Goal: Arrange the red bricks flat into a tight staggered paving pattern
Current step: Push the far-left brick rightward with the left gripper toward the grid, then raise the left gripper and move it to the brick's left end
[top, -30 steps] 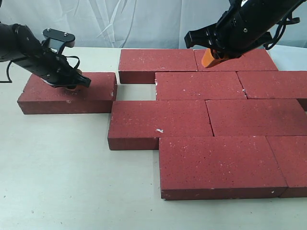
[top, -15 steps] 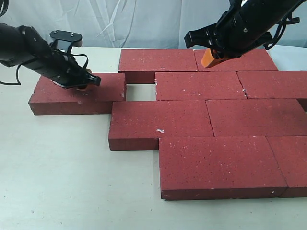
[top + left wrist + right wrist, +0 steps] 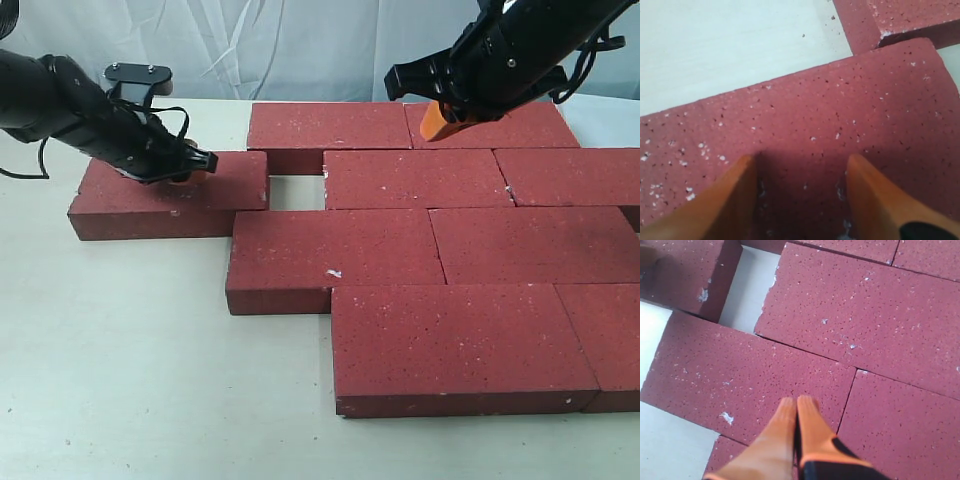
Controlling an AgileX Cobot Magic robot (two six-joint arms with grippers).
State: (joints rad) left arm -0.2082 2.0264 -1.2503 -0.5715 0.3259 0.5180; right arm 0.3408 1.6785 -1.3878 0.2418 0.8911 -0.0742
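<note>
Several dark-red bricks lie flat in staggered rows, such as the back-left one (image 3: pixel 325 130) and the front one (image 3: pixel 460 345). One loose brick (image 3: pixel 170 195) lies at the left, a small gap of table (image 3: pixel 297 190) separating its end from the second-row brick (image 3: pixel 415 178). My left gripper (image 3: pixel 180 165) rests on the loose brick's top (image 3: pixel 830 115), open, fingers (image 3: pixel 735 195) spread flat against the surface (image 3: pixel 801 160). My right gripper (image 3: pixel 435 122) hovers above the back rows, shut and empty (image 3: pixel 797 400), over laid bricks (image 3: pixel 860 305).
The pale table (image 3: pixel 120 360) stretches bare at the left and front. A white curtain (image 3: pixel 300 40) hangs behind. The laid bricks run off the right edge (image 3: pixel 610 335).
My left gripper has slid the loose brick to the right, narrowing the gap to the second-row brick. The right arm has stayed still.
</note>
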